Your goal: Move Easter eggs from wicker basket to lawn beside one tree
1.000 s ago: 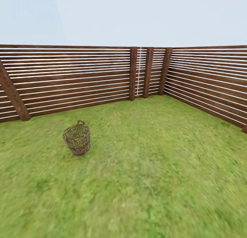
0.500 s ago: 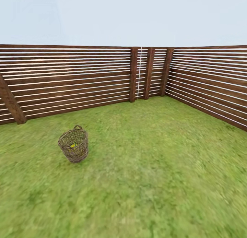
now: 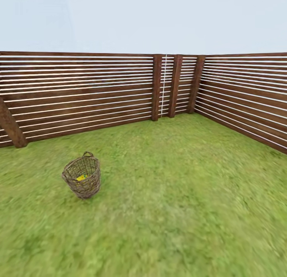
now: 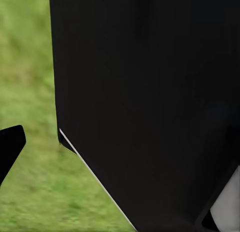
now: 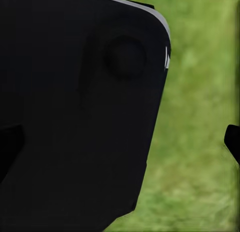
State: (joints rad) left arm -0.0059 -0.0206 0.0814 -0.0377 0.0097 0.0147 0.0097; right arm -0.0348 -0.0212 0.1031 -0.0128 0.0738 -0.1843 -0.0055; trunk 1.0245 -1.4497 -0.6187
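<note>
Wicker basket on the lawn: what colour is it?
Brown woven wicker basket, with a yellow egg glimpsed inside; clearest in the head view.

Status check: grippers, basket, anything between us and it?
Grippers: state unreadable on wrist cams. Wicker basket upright on the lawn, ahead-left, something yellow inside. Open grass up to it; fence behind.

Garden colours

Brown woven wicker basket (image 3: 81,177) showing a yellow egg (image 3: 82,177); mottled green lawn (image 3: 179,197); brown horizontal-slat fence (image 3: 79,93).
</note>
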